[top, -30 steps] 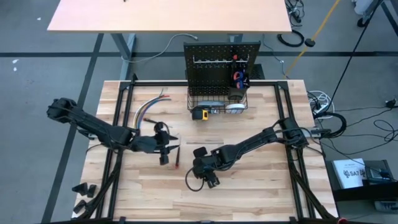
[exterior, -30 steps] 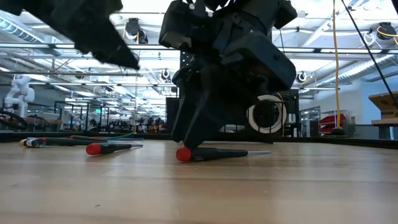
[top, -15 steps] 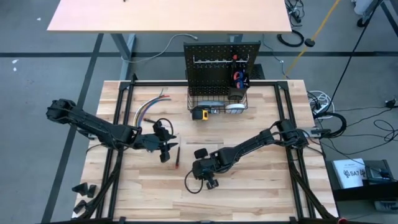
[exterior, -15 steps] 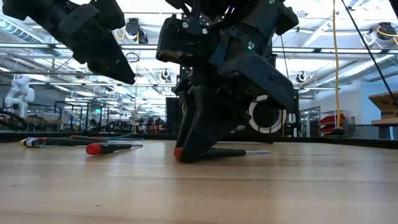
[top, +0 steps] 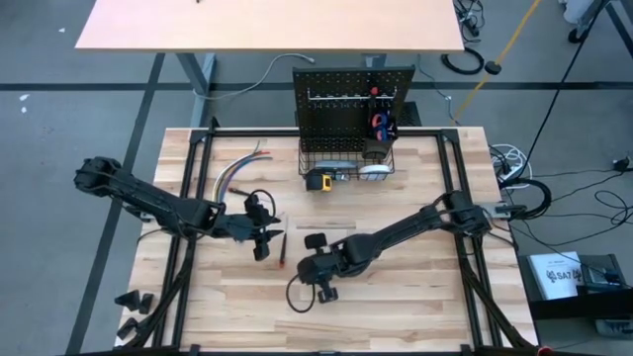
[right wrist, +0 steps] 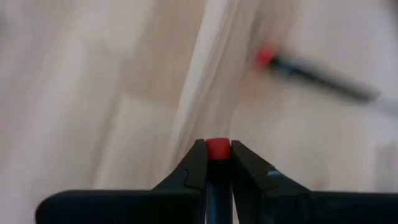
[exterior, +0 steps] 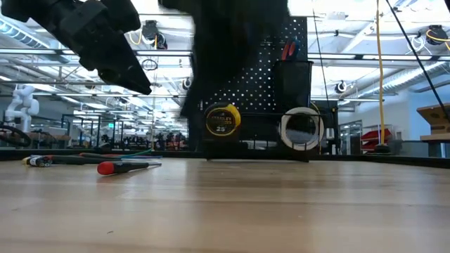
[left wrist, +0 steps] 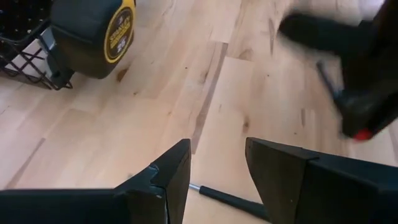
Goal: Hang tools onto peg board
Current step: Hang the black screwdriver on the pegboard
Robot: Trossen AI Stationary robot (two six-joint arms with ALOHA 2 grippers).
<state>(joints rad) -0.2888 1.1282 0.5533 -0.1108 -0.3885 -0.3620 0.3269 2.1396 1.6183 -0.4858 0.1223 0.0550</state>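
Behind the bench (top: 415, 297) a large workshop hall with ceiling lights shows in the low view. On the far edge of the wooden bench stands the peg board (top: 353, 94), upright, with a wire basket (top: 346, 163) at its foot. A yellow tape measure (top: 318, 181) sits on the bench just in front of the basket; the low view shows it (exterior: 222, 119) before the board.

Near the middle of the bench, toward the front, is the right end effector (top: 321, 280). In its wrist view its fingers (right wrist: 194, 167) are closed narrowly on a red-capped screwdriver (right wrist: 217, 150), whose red end shows between them. Another screwdriver with a red end (right wrist: 311, 70) lies on the wood beyond it, blurred.

The left end effector (top: 263, 240) hovers over the left half of the bench, near a bundle of coloured wires (top: 237, 170). Its fingers (left wrist: 166, 174) stand apart, holding nothing, and a thin metal shaft (left wrist: 224, 197) lies on the bench between them. A red-and-black screwdriver (top: 281, 247) lies just beside it. In the low view a red-tipped screwdriver (exterior: 125, 166) rests flat on the bench at the left.
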